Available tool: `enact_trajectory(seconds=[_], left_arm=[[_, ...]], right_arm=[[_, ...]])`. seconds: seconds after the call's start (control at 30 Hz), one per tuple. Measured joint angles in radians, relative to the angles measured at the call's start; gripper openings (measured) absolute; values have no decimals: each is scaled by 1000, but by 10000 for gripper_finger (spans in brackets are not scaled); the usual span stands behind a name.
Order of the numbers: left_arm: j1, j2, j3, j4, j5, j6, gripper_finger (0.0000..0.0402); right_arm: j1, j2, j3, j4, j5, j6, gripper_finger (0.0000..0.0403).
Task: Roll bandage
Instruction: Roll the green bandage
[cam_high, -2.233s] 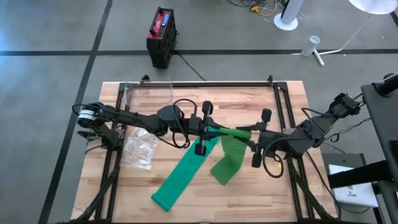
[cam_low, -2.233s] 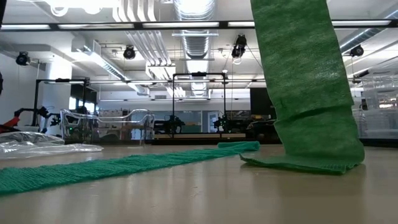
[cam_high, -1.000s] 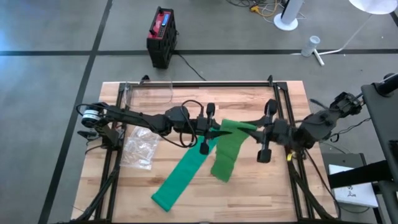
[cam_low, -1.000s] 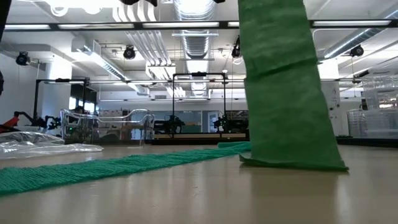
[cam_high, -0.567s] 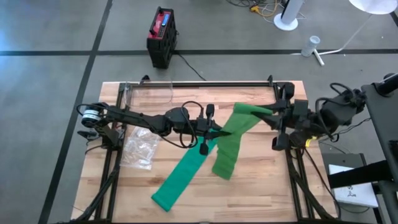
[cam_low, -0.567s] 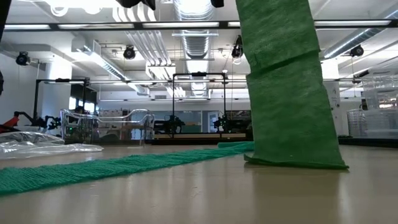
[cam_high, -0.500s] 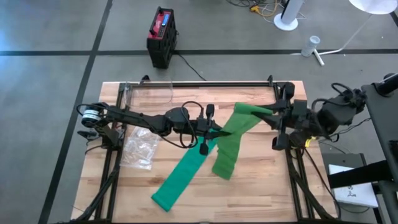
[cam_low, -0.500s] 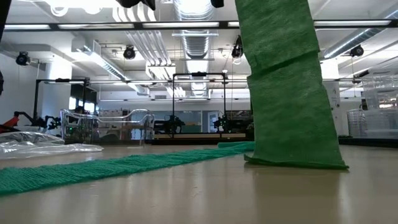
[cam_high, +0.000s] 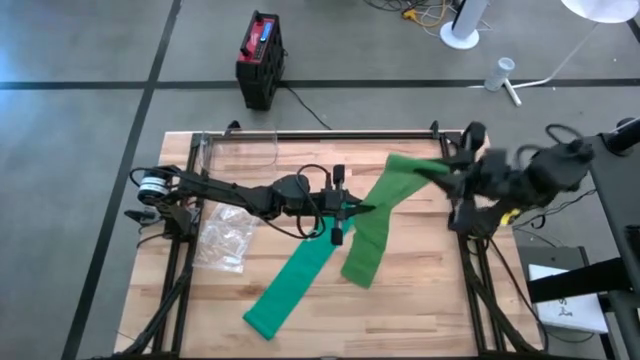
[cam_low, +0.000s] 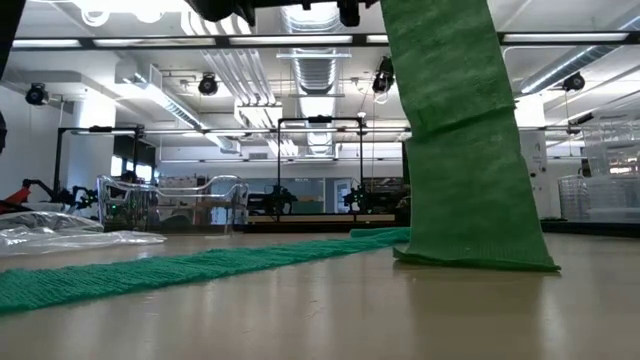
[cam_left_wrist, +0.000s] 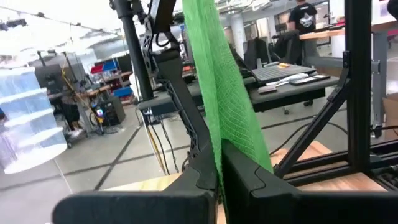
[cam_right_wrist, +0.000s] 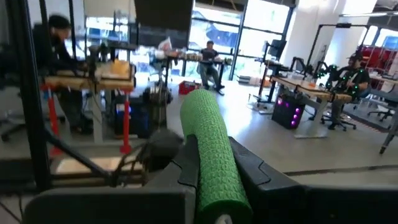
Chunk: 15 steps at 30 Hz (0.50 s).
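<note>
Two grippers grasp our green bandage (cam_high: 375, 215) above the table (cam_high: 420, 300): the left gripper (cam_high: 352, 210) pinches its middle, the right gripper (cam_high: 447, 172) grips the rolled end; its tail lies on the wood.

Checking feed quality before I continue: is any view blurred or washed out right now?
High view: the right gripper and its forearm are smeared by motion blur, while the left gripper and the green bandage look crisp. Right wrist view: the near bandage roll is soft and the room behind looks smeared. Left wrist view: the upper left is washed out. Low view: bright ceiling lights, but the bandage reads clearly.
</note>
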Motion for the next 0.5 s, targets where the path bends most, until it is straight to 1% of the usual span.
enact_trajectory(seconds=[0.13,0.23,0.33,0.5], left_arm=[[-3,-3,34,-9,0,29,6],[-3,-4,68,-53,0,50,28],[-3,-4,86,-85,-8,61,64],[6,-5,89,-101,-9,71,137]], right_arm=[[0,18,-50,49,16,-29,35],[0,34,-52,50,61,-68,35],[0,36,-51,66,68,-93,35],[1,30,-10,66,67,-116,35]])
